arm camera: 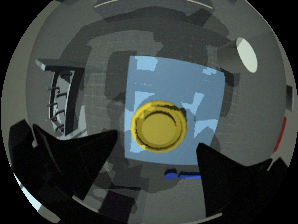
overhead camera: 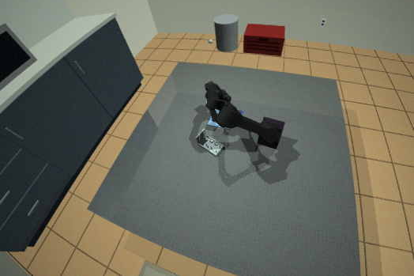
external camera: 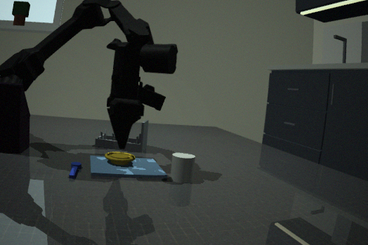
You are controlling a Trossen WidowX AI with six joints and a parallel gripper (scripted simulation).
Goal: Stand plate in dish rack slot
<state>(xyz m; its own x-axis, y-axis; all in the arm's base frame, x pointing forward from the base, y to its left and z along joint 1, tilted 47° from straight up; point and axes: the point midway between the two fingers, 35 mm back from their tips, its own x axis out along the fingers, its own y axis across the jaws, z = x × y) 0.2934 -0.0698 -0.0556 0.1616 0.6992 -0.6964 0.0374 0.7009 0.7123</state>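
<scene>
Dark glossy grey counter (external camera: 246,193) carries everything here; dark cabinet block (external camera: 316,116) off to one side, well apart. Black six-joint arm (external camera: 53,38) reaches out from its dark pedestal (external camera: 10,116) and bends sharply down, wrist vertical. Gripper (external camera: 121,144) points straight at the counter, the jaws spread wide with nothing between them. Pale blue rectangular mat (external camera: 140,170) lies flat under it. Low grey metal dish rack (external camera: 105,141) with short upright rails and one taller end post stands just behind the mat. White short cylinder cup (external camera: 182,167) at the mat's near corner; small blue tool-like piece (external camera: 74,169) off the mat's other side. Yellow round shallow plate (external camera: 120,157) rests flat on the mat, rim up. Key relation: plate sits directly below the jaws, slightly toward the exterior camera; in the wrist view the plate (arm camera: 157,125) shows centred between the two dark fingertips, not yet bracketed. A gap remains between tips and rim. A round plate has no long axis, so grip direction is free, but lying flat it offers only its rim; my judgement is the next move needs a short further descent and an offset to catch one edge. Rack (arm camera: 63,92) lies to one side in the wrist view, near.
</scene>
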